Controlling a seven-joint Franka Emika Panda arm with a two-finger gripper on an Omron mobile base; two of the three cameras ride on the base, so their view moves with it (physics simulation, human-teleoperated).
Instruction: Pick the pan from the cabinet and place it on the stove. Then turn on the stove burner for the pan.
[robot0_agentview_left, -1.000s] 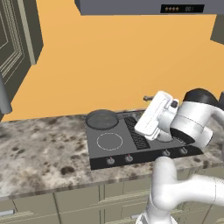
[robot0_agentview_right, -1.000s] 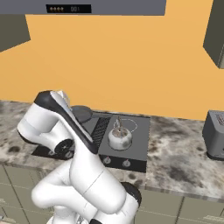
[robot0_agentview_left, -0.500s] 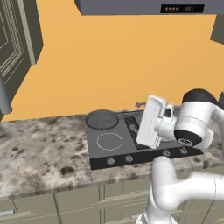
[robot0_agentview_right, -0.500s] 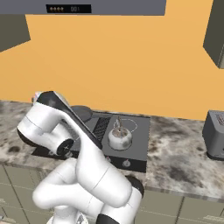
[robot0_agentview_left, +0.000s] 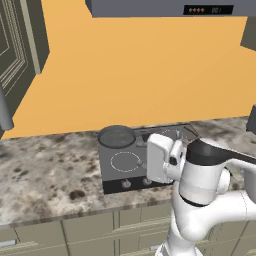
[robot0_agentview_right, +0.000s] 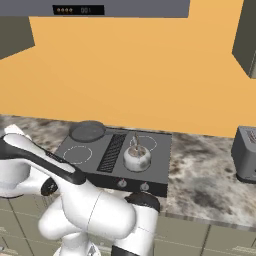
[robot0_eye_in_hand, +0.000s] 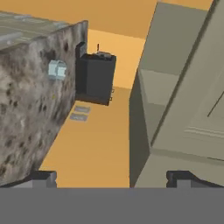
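The flat black glass stove sits in the speckled brown stone bench, with bare bench on both of its sides. Its front edge with the small round knobs is close to the front edge of the bench. Behind it is a plain orange wall, and there is lots of open air between the bench and the grey hood high above.

The dark grey round pan sits on the stove, at the back left corner. From the right side it shows as a flat dark disc at the far left of the cooktop. In front of it is a thin white burner ring with nothing on it. A ribbed black grille runs down the middle, and a small silver kettle stands on the right half. A grey toaster stands well apart on the bench to the right.

The grey-beige wall cabinet hangs high on the left, well away from the stove.

The end effector is wide open and holds nothing. Its two dark tips have lots of space between them. The white hand is near the front left of the stove, so the pan is behind it, not touching it. The hand's own camera is rolled sideways and sees cabinet panels and the orange wall.
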